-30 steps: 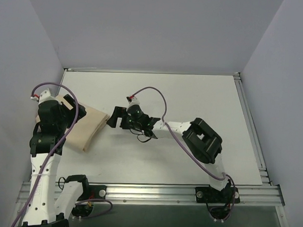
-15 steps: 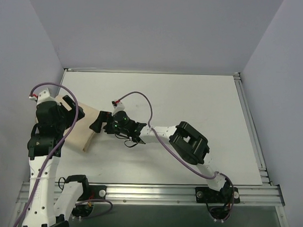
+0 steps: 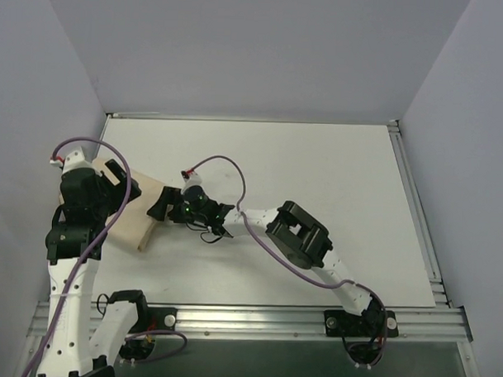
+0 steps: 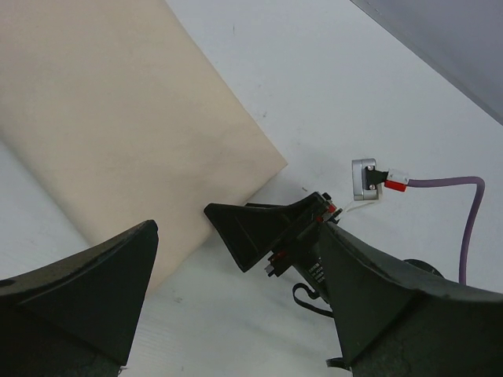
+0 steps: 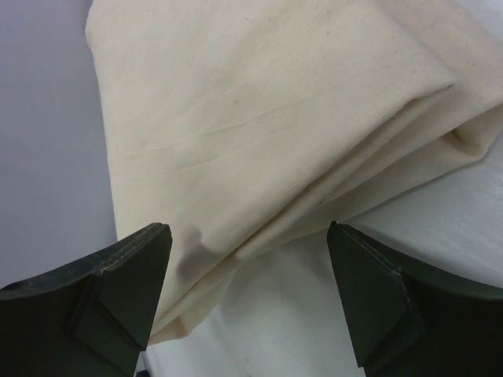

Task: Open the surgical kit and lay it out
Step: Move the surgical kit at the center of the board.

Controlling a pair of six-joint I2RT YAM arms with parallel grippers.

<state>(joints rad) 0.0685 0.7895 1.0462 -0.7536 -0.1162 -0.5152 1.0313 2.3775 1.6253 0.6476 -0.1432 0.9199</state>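
Note:
The surgical kit [image 3: 139, 211] is a folded beige cloth bundle lying at the left of the white table. It fills the upper left of the left wrist view [image 4: 134, 118] and the top of the right wrist view [image 5: 267, 118]. My right gripper [image 3: 160, 205] is open, low at the bundle's right edge. Its fingers straddle the layered fold [image 5: 247, 243] without touching it. My left gripper [image 4: 236, 314] hangs open above the bundle, with nothing between its fingers. One finger of the right gripper [image 4: 251, 232] shows below it.
Grey walls close in the table on the left [image 3: 39, 107], back and right. An aluminium rail [image 3: 272, 320] runs along the near edge. A purple cable [image 3: 227, 167] loops over the right arm, whose elbow [image 3: 299, 236] sits mid-table.
The right arm has reached leftwards, bringing its open gripper from just right of the bundle to its right edge. The left arm has hardly moved.

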